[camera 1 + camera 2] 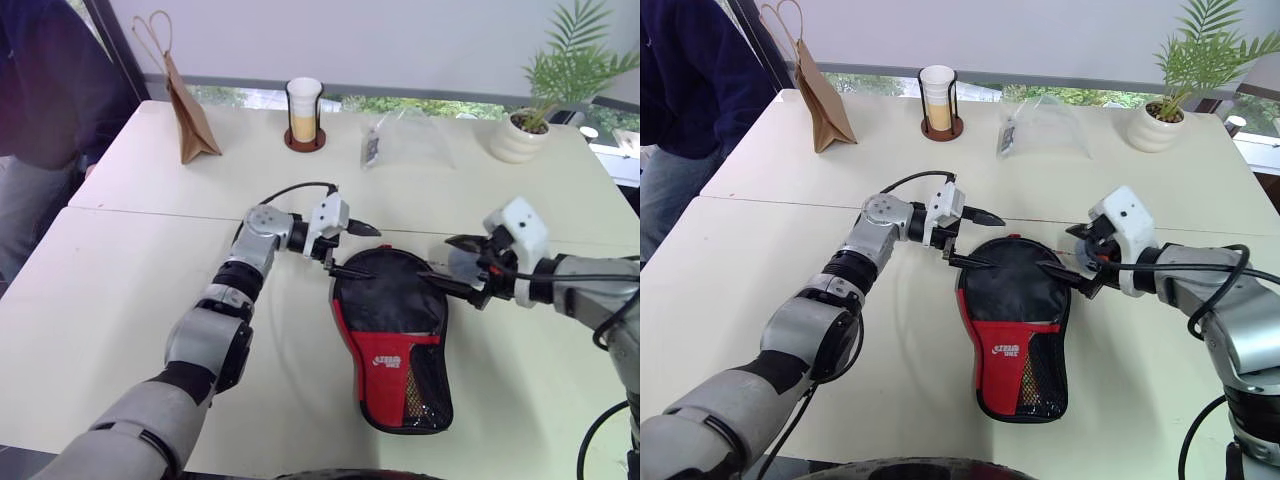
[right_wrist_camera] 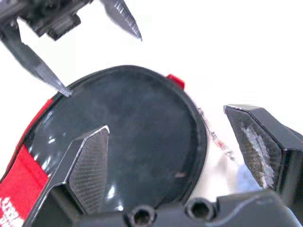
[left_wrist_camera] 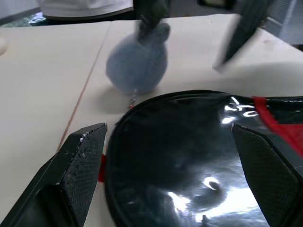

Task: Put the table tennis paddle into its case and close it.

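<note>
Jaws spread on both sides, the left gripper (image 1: 354, 250) and right gripper (image 1: 446, 263) are hovering empty at the far end of the black case (image 1: 395, 340), which is lying flat on the table (image 1: 120, 290).

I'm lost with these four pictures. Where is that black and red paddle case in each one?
Left eye view: the case lies centre, slightly right, on the table.
Right eye view: the case lies near centre.
Left wrist view: its glossy black round end lies between that gripper's fingers.
Right wrist view: the same round end.
Shared landmark: the case's red trim.
</note>
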